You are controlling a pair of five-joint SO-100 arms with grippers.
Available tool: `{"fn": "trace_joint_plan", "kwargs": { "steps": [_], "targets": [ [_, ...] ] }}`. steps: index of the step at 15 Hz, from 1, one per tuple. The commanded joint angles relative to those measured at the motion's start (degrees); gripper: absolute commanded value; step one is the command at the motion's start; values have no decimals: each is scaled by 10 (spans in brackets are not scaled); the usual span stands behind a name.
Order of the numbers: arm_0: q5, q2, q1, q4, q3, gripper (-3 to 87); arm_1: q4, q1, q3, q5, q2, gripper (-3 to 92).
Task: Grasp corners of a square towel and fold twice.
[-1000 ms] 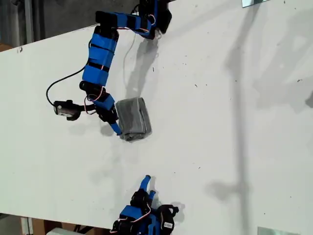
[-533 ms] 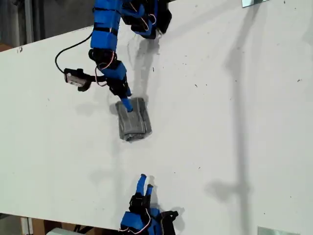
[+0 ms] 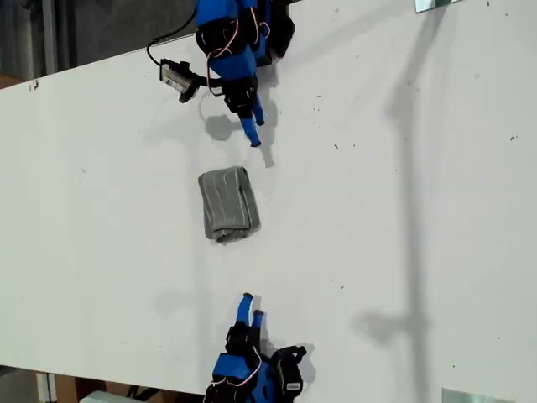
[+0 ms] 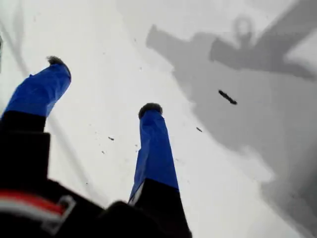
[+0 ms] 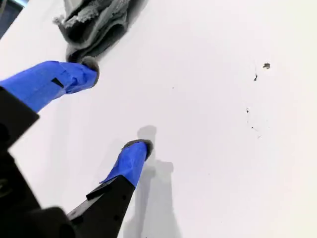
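The grey striped towel (image 3: 228,204) lies folded into a small thick rectangle in the middle of the white table, and no gripper touches it. Its corners are tucked into the folds and cannot be told apart. My first gripper (image 3: 254,126) (image 4: 105,85) hangs open over bare table near the exterior view's top edge, well back from the towel. My second gripper (image 3: 252,307) (image 5: 115,104) is open near the exterior view's bottom edge and points toward the towel. In the second wrist view the towel's (image 5: 91,22) frayed edge shows just beyond one fingertip (image 5: 89,64).
The white table (image 3: 403,210) spreads wide toward the exterior view's right, crossed by long shadows and a few dark specks (image 3: 336,147). The first arm's base and cables (image 3: 252,25) sit at the top edge, and the second arm's base (image 3: 260,378) at the bottom edge.
The first arm has let go of the towel's edge and drawn back toward the exterior view's top. The towel stays folded where it was. The second gripper has shifted only slightly.
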State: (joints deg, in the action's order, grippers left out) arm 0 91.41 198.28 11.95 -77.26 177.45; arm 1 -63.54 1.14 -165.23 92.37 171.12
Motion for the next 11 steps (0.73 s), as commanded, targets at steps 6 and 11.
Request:
{"fn": "trace_joint_plan", "kwargs": {
  "steps": [6, 11],
  "targets": [
    [-192, 3, -74, 19, 9, 277, -184, -35, 20, 25, 171, 286],
    [-308, 3, -71, 25, 12, 245, -185, -34, 20, 25, 171, 285]
  ]
}}
